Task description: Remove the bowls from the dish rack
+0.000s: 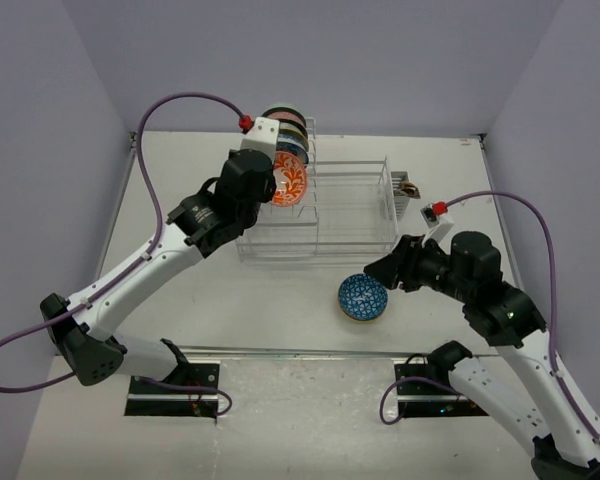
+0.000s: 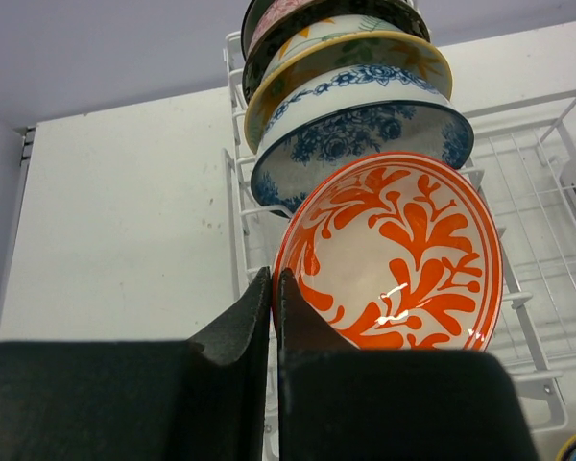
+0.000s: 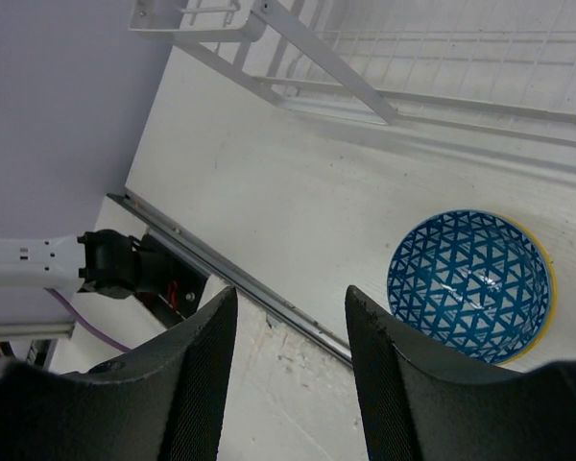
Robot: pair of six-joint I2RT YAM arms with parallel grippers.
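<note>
The dish rack (image 1: pixel 350 215) stands at the back of the table. Several bowls stand on edge in its left end: a red-orange one (image 2: pixel 394 254) in front, a blue-white floral one (image 2: pixel 365 130) behind it, a yellow-rimmed one (image 2: pixel 346 53), and darker ones (image 2: pixel 298 14) at the back. My left gripper (image 2: pixel 274 283) is shut on the left rim of the red-orange bowl (image 1: pixel 288 180). A blue triangle-patterned bowl (image 1: pixel 363 298) sits upright on the table in front of the rack. My right gripper (image 1: pixel 375 268) is open and empty just beside it; the bowl lies to the right of the fingers in the right wrist view (image 3: pixel 470 283).
The rack's right part (image 2: pixel 547 173) holds no bowls. A small white holder (image 1: pixel 408 188) hangs at its right end. A metal rail (image 3: pixel 240 279) runs along the table's near edge, with the left arm's base (image 3: pixel 106 264) on the near side of it. Walls close in left, right and back.
</note>
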